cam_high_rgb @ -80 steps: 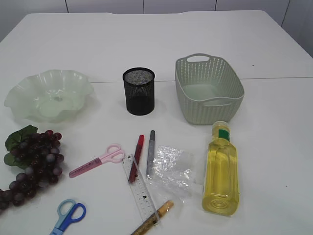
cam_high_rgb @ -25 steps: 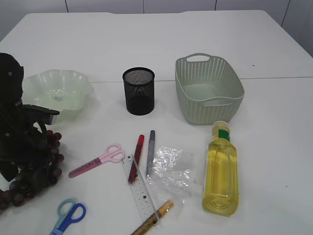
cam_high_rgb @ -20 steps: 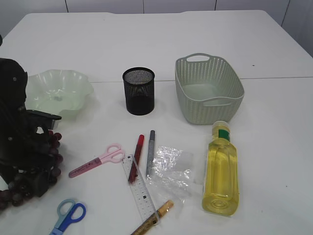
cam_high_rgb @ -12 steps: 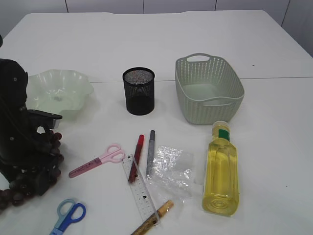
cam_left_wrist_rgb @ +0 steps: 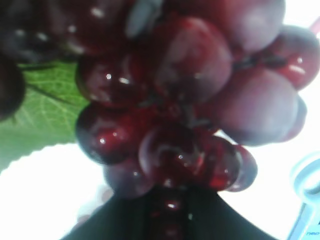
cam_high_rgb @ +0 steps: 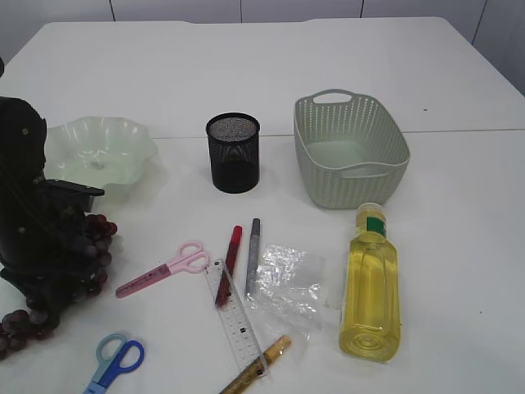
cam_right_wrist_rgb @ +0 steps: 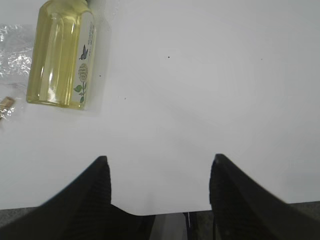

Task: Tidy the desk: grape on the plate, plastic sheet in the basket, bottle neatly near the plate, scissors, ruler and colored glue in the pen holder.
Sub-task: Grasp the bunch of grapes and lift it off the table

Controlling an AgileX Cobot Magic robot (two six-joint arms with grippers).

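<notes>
A bunch of dark red grape (cam_high_rgb: 98,238) with a green leaf lies at the table's left, below the pale green plate (cam_high_rgb: 98,152). My left gripper (cam_high_rgb: 47,297) stands over it. In the left wrist view the grape (cam_left_wrist_rgb: 185,100) fills the frame and the left gripper (cam_left_wrist_rgb: 170,220) is shut on berries at its base. Pink scissors (cam_high_rgb: 164,269), blue scissors (cam_high_rgb: 115,361), a clear ruler (cam_high_rgb: 234,316), red, grey and gold glue pens (cam_high_rgb: 253,254) and the plastic sheet (cam_high_rgb: 285,283) lie in the middle. The yellow bottle (cam_high_rgb: 371,283) lies flat. My right gripper (cam_right_wrist_rgb: 157,165) is open over bare table.
The black mesh pen holder (cam_high_rgb: 233,153) stands at centre back, and the grey-green basket (cam_high_rgb: 349,148) is to its right. The bottle (cam_right_wrist_rgb: 62,55) and plastic sheet (cam_right_wrist_rgb: 15,42) show at the right wrist view's upper left. The table's near edge lies under the right fingers.
The left arm came down onto the grape bunch and its jaws have closed on it. The berries have shifted a little to the right. Nothing else moved.
</notes>
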